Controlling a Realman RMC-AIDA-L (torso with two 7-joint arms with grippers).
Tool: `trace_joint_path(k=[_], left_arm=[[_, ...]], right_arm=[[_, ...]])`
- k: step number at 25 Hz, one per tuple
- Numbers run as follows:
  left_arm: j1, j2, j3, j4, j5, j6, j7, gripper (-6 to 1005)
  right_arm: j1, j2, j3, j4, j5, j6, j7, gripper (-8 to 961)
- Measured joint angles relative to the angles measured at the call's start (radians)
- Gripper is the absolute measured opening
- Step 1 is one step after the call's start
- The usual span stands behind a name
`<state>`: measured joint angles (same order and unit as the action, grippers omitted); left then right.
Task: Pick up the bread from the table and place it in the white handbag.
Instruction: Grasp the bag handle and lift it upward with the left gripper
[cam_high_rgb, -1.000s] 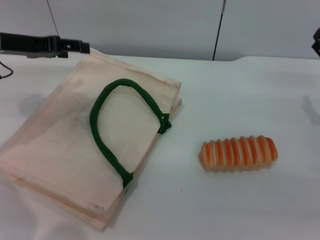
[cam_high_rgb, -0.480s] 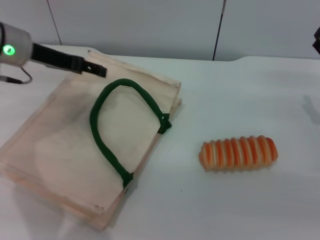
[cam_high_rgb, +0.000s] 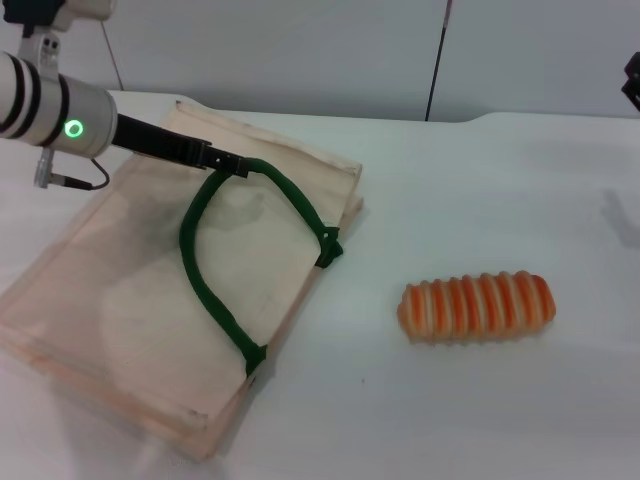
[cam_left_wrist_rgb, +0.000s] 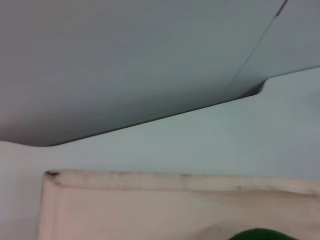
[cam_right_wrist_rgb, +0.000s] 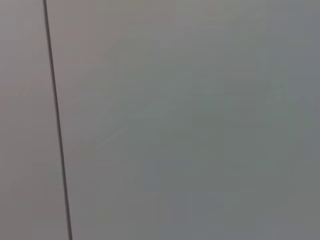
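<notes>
Though the left gripper (cam_high_rgb: 235, 166) reaches over the handbag (cam_high_rgb: 130, 300) at its green handle (cam_high_rgb: 205, 290), finger state unreadable, the bread (cam_high_rgb: 476, 306) lies on the table (cam_high_rgb: 480, 190) well right of the bag, long axis crosswise, nearer the right arm

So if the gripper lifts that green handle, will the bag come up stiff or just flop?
Probably flop: the white handbag lies flat like thin fabric, so only the top layer would likely lift. The green handle curves like soft rope and should bend where the left gripper pulls.
</notes>
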<state>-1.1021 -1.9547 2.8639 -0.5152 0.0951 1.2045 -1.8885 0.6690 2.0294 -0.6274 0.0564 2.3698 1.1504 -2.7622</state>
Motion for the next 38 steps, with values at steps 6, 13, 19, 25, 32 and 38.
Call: trace_joint_path(k=[6,13,19,25,32,38], left_arm=[[0.009,-0.007,0.0,0.064,0.023,-0.089,0.007,873],[0.011,-0.008,0.0,0.087,0.023,-0.124,0.012,848],[0.016,-0.008,0.0,0.088,0.026,-0.123,0.001,826],[0.024,-0.004,0.0,0.089,0.02,-0.118,-0.002,556],[0.031,0.005,-0.001,0.083,-0.062,-0.071,0.042,266],[0.099,0.083,-0.001,0.077,-0.347,0.201,0.202,120]], right_arm=[[0.001,0.0,0.0,0.0,-0.001,0.0,0.0,892],[0.001,0.0,0.0,0.0,-0.002,0.0,0.001,892],[0.001,0.0,0.0,0.0,0.001,0.0,0.001,893],[0.0,0.0,0.0,0.0,0.004,0.0,0.001,893],[-0.006,0.0,0.001,-0.001,0.006,-0.001,0.001,893],[-0.006,0.0,0.003,-0.003,0.006,-0.001,0.001,893]])
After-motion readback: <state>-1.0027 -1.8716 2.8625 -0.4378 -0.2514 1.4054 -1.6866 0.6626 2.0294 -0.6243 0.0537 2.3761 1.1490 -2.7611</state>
